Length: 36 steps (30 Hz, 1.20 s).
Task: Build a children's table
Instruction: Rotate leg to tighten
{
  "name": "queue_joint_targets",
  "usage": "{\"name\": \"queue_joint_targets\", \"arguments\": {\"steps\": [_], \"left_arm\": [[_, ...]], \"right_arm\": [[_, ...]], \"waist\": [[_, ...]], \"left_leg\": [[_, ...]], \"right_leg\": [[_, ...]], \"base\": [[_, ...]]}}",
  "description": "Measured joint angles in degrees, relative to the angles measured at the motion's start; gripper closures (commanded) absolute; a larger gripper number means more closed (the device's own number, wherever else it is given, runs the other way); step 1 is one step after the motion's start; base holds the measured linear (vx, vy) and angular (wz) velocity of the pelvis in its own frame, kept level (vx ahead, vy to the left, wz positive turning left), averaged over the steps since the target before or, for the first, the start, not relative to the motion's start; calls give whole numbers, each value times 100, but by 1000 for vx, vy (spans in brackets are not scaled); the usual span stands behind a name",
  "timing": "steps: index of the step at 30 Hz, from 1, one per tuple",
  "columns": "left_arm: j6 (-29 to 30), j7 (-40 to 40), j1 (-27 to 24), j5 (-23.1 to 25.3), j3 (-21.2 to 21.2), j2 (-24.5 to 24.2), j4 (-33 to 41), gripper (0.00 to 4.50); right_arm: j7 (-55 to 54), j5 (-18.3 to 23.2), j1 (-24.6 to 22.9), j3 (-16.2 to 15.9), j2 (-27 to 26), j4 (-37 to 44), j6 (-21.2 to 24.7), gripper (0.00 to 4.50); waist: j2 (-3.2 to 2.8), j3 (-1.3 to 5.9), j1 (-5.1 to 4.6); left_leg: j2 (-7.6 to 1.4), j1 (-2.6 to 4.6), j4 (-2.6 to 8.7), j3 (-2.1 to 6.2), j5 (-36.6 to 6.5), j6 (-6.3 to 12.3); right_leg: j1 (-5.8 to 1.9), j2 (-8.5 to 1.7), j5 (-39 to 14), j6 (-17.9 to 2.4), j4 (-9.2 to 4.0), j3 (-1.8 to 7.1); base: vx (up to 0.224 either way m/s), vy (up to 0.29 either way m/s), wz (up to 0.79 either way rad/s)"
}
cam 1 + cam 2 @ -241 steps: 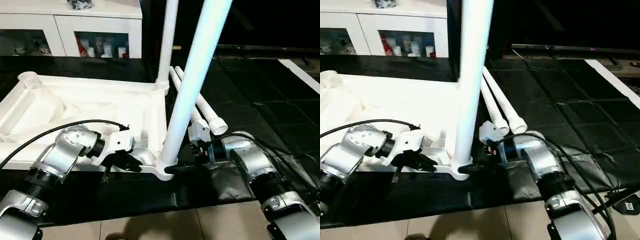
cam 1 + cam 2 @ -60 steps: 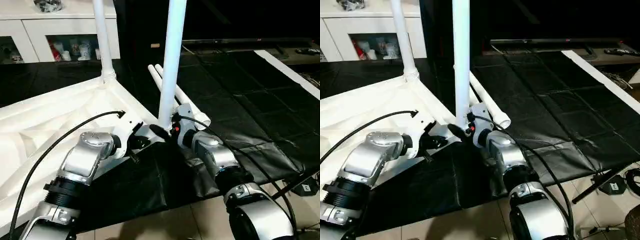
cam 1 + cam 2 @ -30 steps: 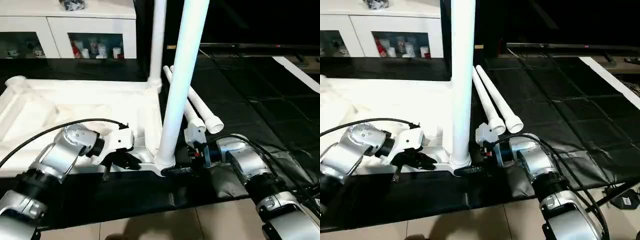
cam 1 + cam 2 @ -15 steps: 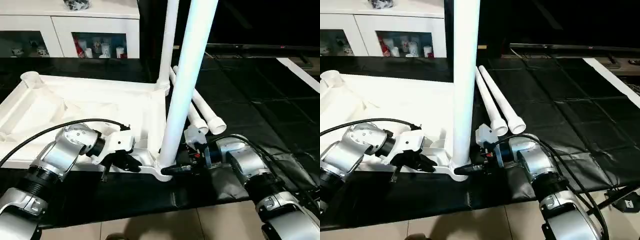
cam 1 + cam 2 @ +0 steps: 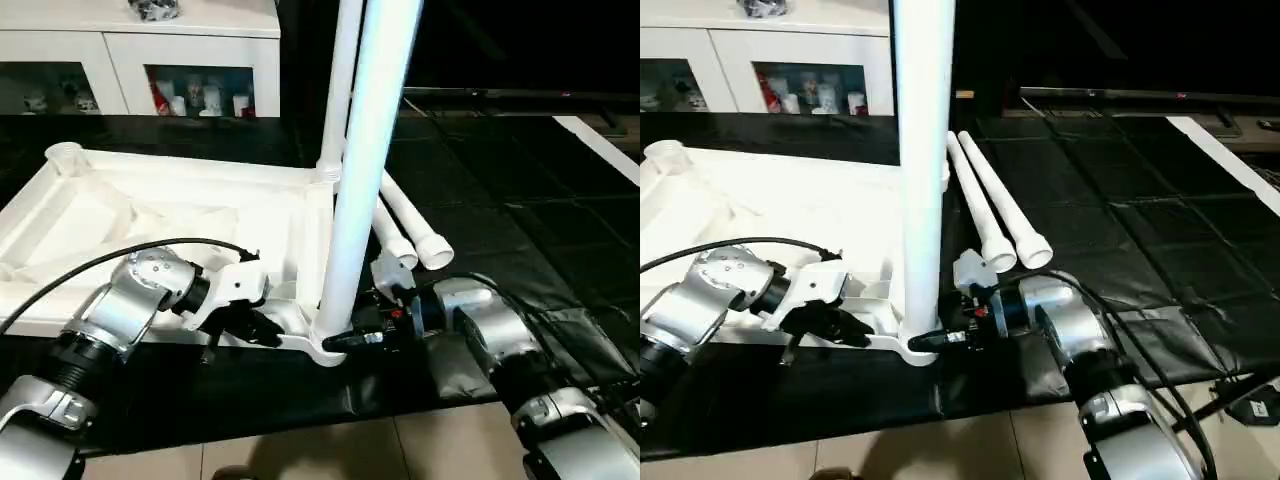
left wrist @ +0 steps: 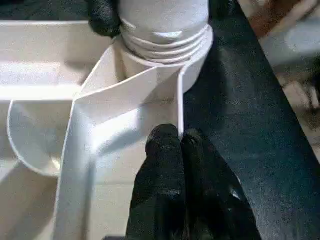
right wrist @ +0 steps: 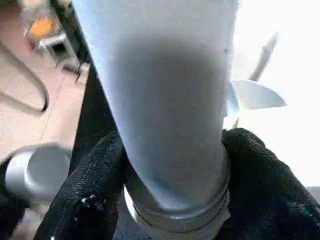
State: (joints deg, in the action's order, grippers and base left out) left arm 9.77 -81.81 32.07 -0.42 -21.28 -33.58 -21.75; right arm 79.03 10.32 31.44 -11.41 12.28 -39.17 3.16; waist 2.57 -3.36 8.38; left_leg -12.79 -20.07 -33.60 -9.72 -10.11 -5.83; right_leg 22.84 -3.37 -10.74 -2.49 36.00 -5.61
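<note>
Narrowed since a second ago, right tool (image 7: 172,165) pinches the upright leg (image 5: 362,170); left tool (image 6: 179,142) pressed together.

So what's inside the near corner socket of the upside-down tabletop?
A leg stands upright in the near corner socket, its threaded end showing above the rim. The right gripper clasps the leg just above. How deep it sits is hidden by the socket wall.

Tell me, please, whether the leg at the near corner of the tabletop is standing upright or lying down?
Upright. The leg rises from the tabletop's near corner socket, its base gripped by the right claw.
</note>
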Motion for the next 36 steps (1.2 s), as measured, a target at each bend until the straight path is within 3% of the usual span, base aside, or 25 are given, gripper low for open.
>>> {"name": "queue_joint_targets", "arguments": {"steps": [5, 10, 12, 16, 18, 19, 22, 27, 32, 36], "left_arm": [[729, 890, 1, 59, 345, 266, -62, 450], [2012, 2170, -1, 70, 826, 885, 95, 450], [2490, 2726, -6, 69, 1063, 1227, 225, 450], [2960, 3407, -8, 83, 1261, 1604, 428, 450], [2987, 3471, -8, 86, 1254, 1618, 469, 450], [2985, 3482, -8, 94, 1246, 1618, 482, 450], [2873, 3511, -8, 168, 1155, 1586, 500, 450], [2609, 3589, 6, 309, 1075, 1499, 379, 450], [2208, 3720, 224, 421, 985, 1456, -64, 450], [1787, 4022, 556, 504, 1027, 1466, -713, 450]], "right_arm": [[-1315, 11, -31, 424, -403, -66, 311, 189], [-3182, 50, 490, 979, -1052, -843, 415, 189], [-3874, 35, 755, 1122, -1220, -1118, 407, 191], [-4724, -68, 1101, 1168, -1411, -1399, 398, 191], [-4807, -121, 1114, 1174, -1439, -1400, 365, 191], [-4809, -130, 1114, 1204, -1450, -1405, 352, 156], [-4811, -193, 1130, 1222, -1458, -1494, 221, 117], [-4957, -402, 1145, 1109, -1524, -1678, -138, 76], [-4892, -379, 1113, 1113, -1508, -1685, -266, 35], [-4468, -382, 786, 1003, -1425, -1249, -312, 4]], "waist": [[-3, -1, -72], [0, 2, -354], [2, 2, -402], [3, 2, -410], [3, 2, -376], [3, 2, -360], [3, 2, -344], [-2, -1, -361], [-8, -5, -362], [-14, -10, -347]], "left_leg": [[-1, 8, -2, 4, 6, -9], [1, 7, -5, 9, 8, -13], [0, 2, -3, 10, 8, -14], [0, -6, 16, 6, 6, -15], [2, -8, 31, 2, 0, -13], [2, -10, 36, 1, -3, -12], [2, -9, 41, 1, -8, -11], [1, 4, 40, 1, -1, -22], [1, 7, 37, 3, 0, -24], [1, 3, 22, 5, 1, -23]], "right_leg": [[6, 1, 3, 14, 8, 0], [10, 0, 5, 14, 5, -2], [24, 2, 10, 9, 5, -4], [38, 7, 14, -13, 8, -4], [41, 7, -1, -18, 4, -4], [42, 7, -5, -19, 1, -4], [42, 7, -8, -21, -5, -4], [40, 7, 1, -15, -1, -4], [43, 8, 16, -1, -3, -4], [50, 10, 19, -1, -3, -6]], "base": [[0, 0, 0], [0, 0, 0], [0, 0, 0], [0, 0, 0], [0, 0, 0], [0, 0, 0], [0, 0, 0], [0, 0, 0], [0, 0, 0], [0, 0, 0]]}}
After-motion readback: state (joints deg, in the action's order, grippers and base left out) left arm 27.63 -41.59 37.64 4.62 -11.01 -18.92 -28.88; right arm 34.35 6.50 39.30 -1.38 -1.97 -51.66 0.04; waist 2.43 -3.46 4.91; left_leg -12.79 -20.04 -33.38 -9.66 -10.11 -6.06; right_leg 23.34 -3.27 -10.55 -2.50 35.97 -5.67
